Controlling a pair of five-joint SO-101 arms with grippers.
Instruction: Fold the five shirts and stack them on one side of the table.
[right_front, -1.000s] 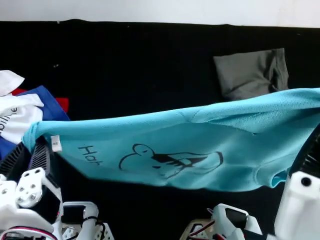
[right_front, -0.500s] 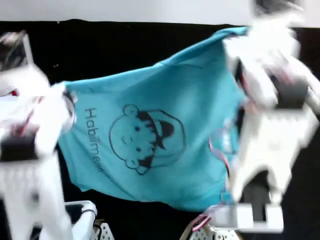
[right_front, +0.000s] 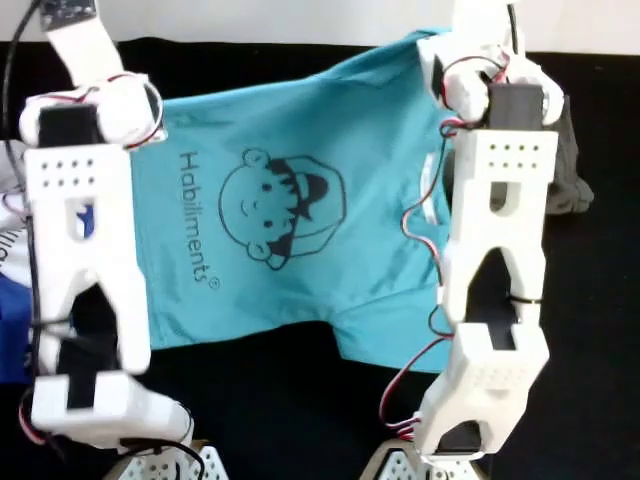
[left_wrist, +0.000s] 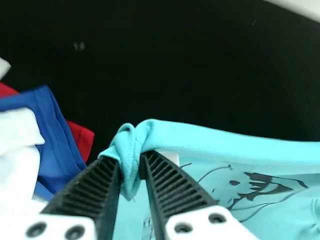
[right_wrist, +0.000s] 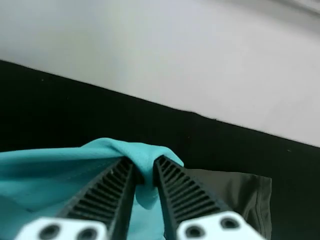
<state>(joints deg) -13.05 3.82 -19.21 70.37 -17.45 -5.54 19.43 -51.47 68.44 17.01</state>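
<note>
A teal shirt (right_front: 300, 260) with a printed cartoon face hangs stretched between my two arms over the black table (right_front: 300, 420). My left gripper (left_wrist: 131, 167) is shut on a bunched corner of the teal shirt (left_wrist: 225, 150). My right gripper (right_wrist: 144, 182) is shut on another bunched corner of the teal shirt (right_wrist: 50, 170), near the table's far edge. In the high view the left arm (right_front: 80, 200) stands along the shirt's left side and the right arm (right_front: 495, 200) along its right side.
A folded grey shirt (right_front: 572, 180) lies at the far right, beside the right arm, and the grey shirt (right_wrist: 235, 195) shows past the right fingers. A pile of blue (left_wrist: 52, 127), red (left_wrist: 77, 137) and white (left_wrist: 15, 145) shirts lies at the left. A pale wall (right_wrist: 200, 60) rises behind the table.
Both arms have swung from near the front edge out toward the far side, carrying the teal shirt with them. The shirt now hangs spread with its print facing up.
</note>
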